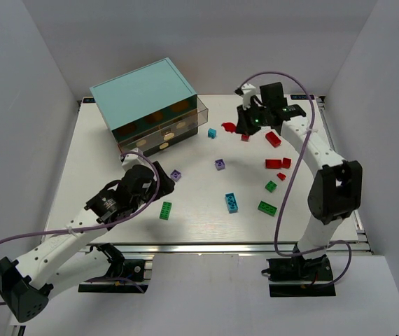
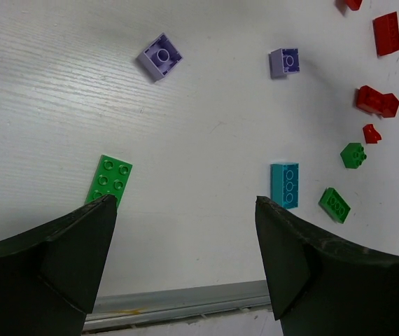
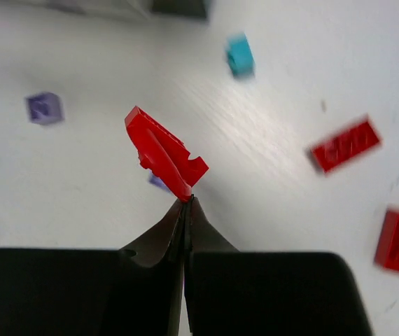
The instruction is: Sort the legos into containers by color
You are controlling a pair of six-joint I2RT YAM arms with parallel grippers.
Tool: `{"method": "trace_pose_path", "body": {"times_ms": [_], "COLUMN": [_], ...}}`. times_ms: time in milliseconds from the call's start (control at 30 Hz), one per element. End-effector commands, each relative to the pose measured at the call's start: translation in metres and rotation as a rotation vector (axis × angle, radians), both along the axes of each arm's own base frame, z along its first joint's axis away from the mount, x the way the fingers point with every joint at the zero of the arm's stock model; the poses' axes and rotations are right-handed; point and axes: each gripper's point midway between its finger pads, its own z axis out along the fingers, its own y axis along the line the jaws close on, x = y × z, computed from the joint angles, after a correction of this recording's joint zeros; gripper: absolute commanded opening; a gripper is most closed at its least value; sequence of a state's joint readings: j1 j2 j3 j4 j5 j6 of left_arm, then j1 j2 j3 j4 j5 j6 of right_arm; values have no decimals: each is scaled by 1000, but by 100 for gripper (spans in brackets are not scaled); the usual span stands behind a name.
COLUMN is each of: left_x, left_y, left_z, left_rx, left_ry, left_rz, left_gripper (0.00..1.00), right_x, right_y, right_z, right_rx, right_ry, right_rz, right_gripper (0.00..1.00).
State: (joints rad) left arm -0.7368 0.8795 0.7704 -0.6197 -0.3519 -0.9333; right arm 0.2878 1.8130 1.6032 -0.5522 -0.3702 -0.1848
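My right gripper [image 1: 244,126] [image 3: 187,200] is shut on the thin edge of a red lego [image 3: 163,150] [image 1: 228,127], which sticks out past the fingertips at the back of the table, right of the teal cabinet [image 1: 145,94]. Its brownish drawers [image 1: 159,136], the containers, face the table. My left gripper [image 1: 156,180] [image 2: 185,203] hangs open with nothing in it above the near table, a green plate [image 2: 110,180] [image 1: 166,210] beside its left finger. Loose legos lie around: purple [image 1: 176,175] [image 2: 161,56], purple [image 1: 220,164], cyan [image 1: 232,202] [image 2: 284,184], cyan [image 1: 212,132].
More red legos [image 1: 273,138] [image 1: 278,163] and green ones [image 1: 271,186] [image 1: 267,207] lie on the right side. The table's front metal rail [image 2: 185,299] runs just below my left fingers. White walls close in the sides and back.
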Motion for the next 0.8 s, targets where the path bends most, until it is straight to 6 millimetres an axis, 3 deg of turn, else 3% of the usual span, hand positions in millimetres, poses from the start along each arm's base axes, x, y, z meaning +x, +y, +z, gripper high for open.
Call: {"method": "trace_pose_path", "body": {"times_ms": [0,133,233,267,300,367,433,467,500,633,767], "left_x": [-1,-3,-6,-6,-6,-7,-7,-7,-6,-5,-5], "left_y": [-1,2,4,5,5,5,5,4,4,3,1], "left_z": [8,11,13,13,14,15,16,16,18,22,23], "left_rx": [-21,-31,-42,-42,-47,-52,-55,-54,-55,-58,-78], "left_ry": [-30,-38,-42,-42,-44,-48,-50,-48,-50,-59,-67], "left_rz": [-11,-6,-2,0,0,1,-3,-4,-3,-5,-13], "left_gripper": [90,90,90,90,90,90,90,90,90,90,90], "right_x": [5,4,8,9,13,12,22,19,25,33,38], "right_y": [44,76,95,100,106,124,135,147,155,174,180], "right_z": [98,146,156,173,169,186,184,195,184,172,151], "right_rx": [75,89,85,95,88,87,67,66,51,10,-30], "right_ry": [-377,-548,-573,-614,-615,-684,-707,-747,-738,-749,-732], "right_rz": [201,274,289,294,299,331,335,354,365,381,382], "right_gripper": [0,0,0,0,0,0,0,0,0,0,0]}}
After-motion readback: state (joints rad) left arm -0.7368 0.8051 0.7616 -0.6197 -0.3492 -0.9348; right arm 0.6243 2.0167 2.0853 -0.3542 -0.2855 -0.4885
